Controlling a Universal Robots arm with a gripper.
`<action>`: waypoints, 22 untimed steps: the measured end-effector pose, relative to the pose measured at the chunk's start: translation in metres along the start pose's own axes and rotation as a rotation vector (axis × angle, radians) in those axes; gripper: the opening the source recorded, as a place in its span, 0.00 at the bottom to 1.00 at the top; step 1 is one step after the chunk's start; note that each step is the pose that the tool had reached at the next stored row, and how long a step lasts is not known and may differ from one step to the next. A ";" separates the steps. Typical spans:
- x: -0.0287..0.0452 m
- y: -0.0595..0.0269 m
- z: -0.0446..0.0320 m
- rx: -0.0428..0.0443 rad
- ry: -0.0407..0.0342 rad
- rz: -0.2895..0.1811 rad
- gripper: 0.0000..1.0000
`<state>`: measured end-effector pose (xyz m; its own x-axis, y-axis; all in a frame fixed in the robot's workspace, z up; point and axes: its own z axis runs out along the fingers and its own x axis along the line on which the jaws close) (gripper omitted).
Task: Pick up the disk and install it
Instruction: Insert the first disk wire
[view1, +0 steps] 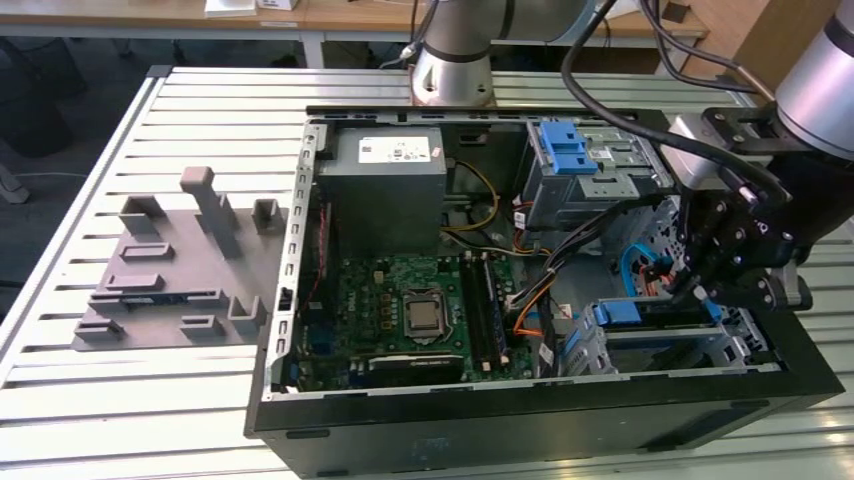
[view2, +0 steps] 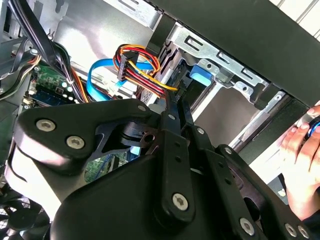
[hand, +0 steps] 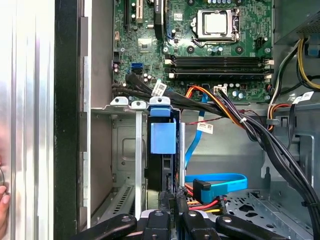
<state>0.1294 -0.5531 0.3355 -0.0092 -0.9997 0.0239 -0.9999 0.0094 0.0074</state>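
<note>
The disk stands on edge in a slot of the metal drive cage, at the front corner of the open computer case on the exterior view's right. Its blue carrier frame faces the motherboard, and the dark body runs back toward my gripper. The blue tab sits between the cage rails. My gripper hangs over that cage. Its two black fingers are nearly shut, with their tips at the disk's near edge. I cannot tell whether they touch it.
Bundled cables and a blue flat cable run beside the cage. A grey power supply, the motherboard and a second blue-fronted cage fill the case. A grey fixture plate lies left. A person's hand rests outside the case wall.
</note>
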 end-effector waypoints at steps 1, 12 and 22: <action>0.0001 0.0000 0.0002 0.0000 -0.0001 0.000 0.16; 0.0001 -0.0001 0.0029 -0.0014 0.0000 0.000 0.16; 0.0002 0.0000 -0.0029 -0.0020 -0.0119 0.000 0.16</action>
<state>0.1295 -0.5533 0.3384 -0.0094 -0.9999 0.0120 -0.9999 0.0095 0.0093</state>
